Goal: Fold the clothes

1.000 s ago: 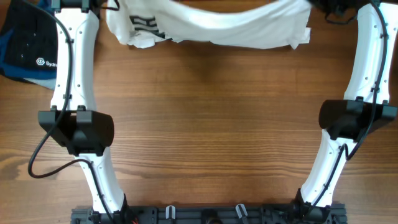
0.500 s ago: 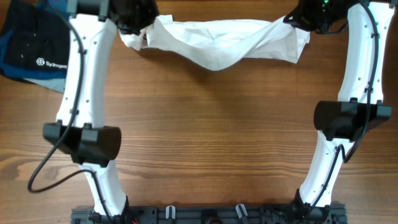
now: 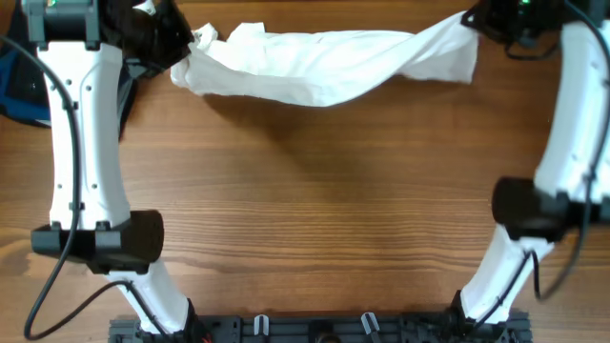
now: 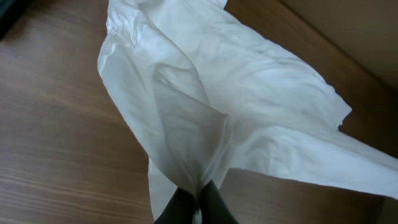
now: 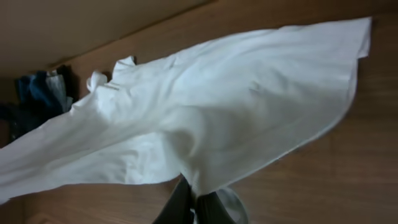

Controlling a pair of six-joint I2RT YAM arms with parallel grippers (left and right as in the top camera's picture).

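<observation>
Currently the white shirt (image 3: 324, 67) hangs in the air as a bunched band stretched between both arms, above the far part of the table (image 3: 315, 200). Its middle sags toward the wood. Whether any part touches cannot be told from overhead.

Left gripper (image 4: 196, 200): clenched on a gathered end of the cloth, with pleats fanning out from the pinch. Right gripper (image 5: 194, 202): likewise pinched tight on the opposite end.

Progress, as judged: early. No crease or folded layer is visible, and the cloth is wrinkled and twisted, not flat. Left to do: lay it out flat, smooth it, then make the folds. The striped part is not visible in these views.

Edges and room: the shirt is close to the table's far edge, and both wrist views show the tabletop ending just beyond it, so there is little margin that way. A broad stretch of bare wood lies between the arms on the near side, the likely place to lay the shirt. A dark stack of clothes (image 3: 14, 81) sits at the far left near the left arm, apart from the shirt; avoid dragging cloth across it.
</observation>
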